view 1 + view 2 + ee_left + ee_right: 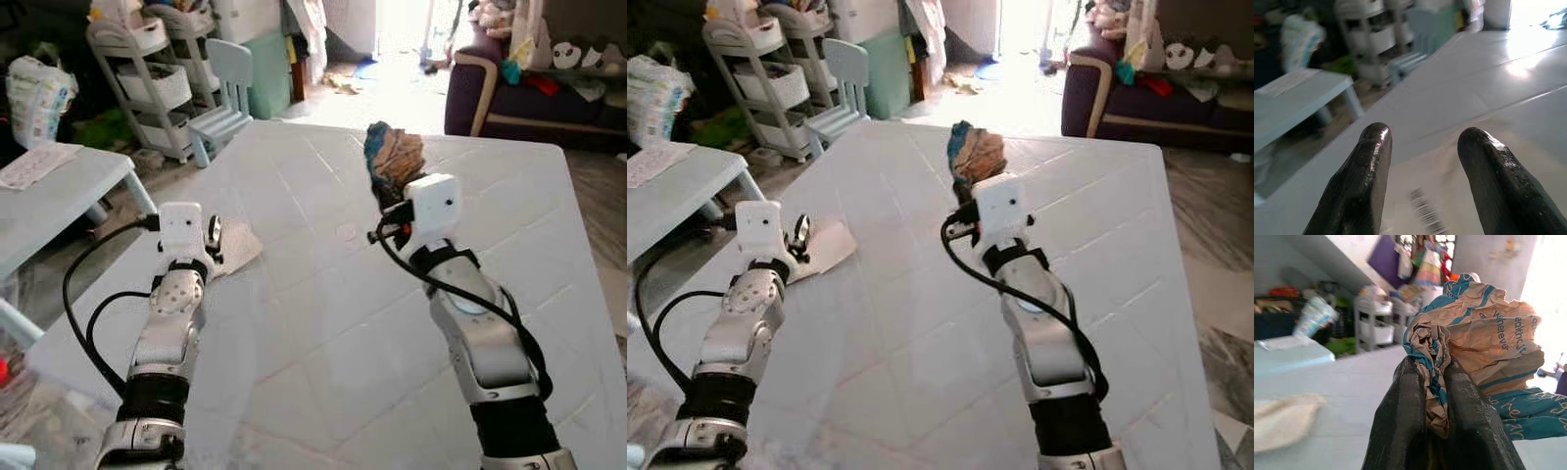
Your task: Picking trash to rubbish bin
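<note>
Two tools: our right tool (1442, 396) clenches the crumpled brown-and-teal paper wrapper (1484, 347) above the white desk (323, 323); our left tool (1425, 147) hovers released over a flat beige paper envelope (235, 250).

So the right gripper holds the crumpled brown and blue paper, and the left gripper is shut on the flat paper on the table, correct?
Not quite. The right gripper does hold the crumpled paper, but the left gripper is open above the flat paper, as the left wrist view shows.
</note>
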Motion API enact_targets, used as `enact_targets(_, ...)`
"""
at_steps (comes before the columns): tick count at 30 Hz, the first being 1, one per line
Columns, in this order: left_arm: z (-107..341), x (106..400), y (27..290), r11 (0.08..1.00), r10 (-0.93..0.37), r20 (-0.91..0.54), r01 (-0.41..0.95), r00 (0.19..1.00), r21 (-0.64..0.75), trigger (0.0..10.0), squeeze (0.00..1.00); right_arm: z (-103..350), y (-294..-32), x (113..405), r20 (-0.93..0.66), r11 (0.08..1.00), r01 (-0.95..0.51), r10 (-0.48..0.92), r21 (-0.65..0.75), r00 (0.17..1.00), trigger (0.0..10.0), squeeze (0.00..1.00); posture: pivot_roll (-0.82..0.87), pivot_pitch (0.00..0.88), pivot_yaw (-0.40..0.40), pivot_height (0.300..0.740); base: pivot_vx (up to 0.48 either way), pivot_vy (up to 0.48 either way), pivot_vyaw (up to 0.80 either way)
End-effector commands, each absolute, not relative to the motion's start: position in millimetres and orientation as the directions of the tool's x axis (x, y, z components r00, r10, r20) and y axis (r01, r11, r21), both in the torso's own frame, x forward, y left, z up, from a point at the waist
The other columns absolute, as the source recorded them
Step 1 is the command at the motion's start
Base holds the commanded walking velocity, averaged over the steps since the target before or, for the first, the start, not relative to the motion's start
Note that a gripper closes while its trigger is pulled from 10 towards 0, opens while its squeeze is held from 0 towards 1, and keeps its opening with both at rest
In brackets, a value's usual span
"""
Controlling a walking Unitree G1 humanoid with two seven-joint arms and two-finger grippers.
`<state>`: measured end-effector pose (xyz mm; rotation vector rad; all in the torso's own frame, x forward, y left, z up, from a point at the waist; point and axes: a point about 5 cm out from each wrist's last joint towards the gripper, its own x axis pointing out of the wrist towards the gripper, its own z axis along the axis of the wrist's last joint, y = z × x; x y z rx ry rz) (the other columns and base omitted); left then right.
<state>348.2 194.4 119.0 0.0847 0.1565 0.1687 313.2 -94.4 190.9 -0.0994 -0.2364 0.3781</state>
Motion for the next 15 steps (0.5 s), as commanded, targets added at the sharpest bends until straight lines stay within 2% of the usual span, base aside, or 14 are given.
enact_targets(1,124.7,356.0,194.1,0.979,0.187,-0.147,-0.172,0.971,0.108,10.0,0.00,196.1,-95.1,310.5,0.224,0.922,-0.360,0.384,-0.140,0.896,0.0,0.00,-0.12,0.000,0.071,0.740,0.000,0.000,0.00)
enact_targets(15,96.0,360.6,187.7,0.982,0.152,-0.321,-0.106,0.935,0.157,10.0,0.00,196.8,-99.0,308.0,0.213,0.925,-0.354,0.377,-0.138,0.901,0.0,0.00,-0.13,0.000,0.084,0.740,0.000,0.000,0.00)
